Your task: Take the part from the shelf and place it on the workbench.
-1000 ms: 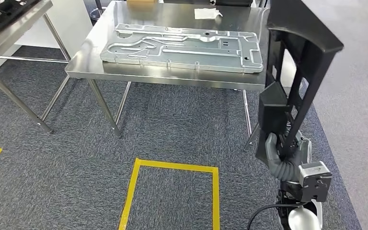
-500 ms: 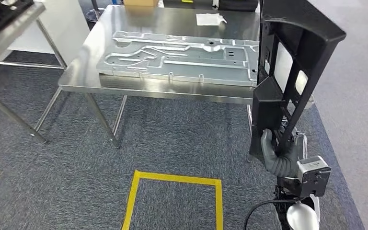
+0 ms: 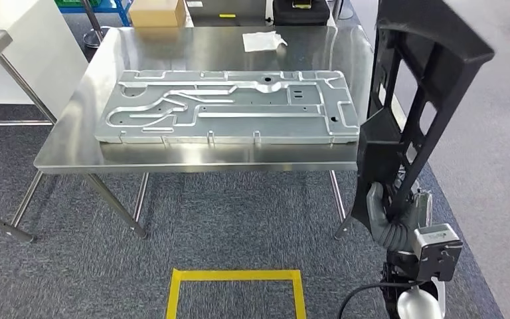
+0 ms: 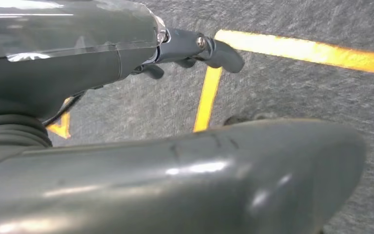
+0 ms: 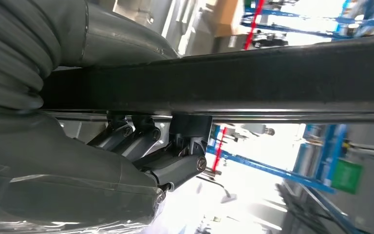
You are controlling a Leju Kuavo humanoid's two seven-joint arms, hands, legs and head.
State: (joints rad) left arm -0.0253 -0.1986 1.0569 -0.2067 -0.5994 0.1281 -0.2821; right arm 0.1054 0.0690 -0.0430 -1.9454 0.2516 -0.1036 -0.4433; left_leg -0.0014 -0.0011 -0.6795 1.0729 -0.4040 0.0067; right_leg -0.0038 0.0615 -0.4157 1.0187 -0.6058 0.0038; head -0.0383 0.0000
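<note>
head view: black part (image 3: 425,86) in right hand (image 3: 388,216)

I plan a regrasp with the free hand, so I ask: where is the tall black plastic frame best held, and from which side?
Judging by shape, grip an open crossbar of the tall black plastic frame, above the right hand holding its lower end. Come from the workbench side: the cut-out windows let fingers wrap a bar.
</note>
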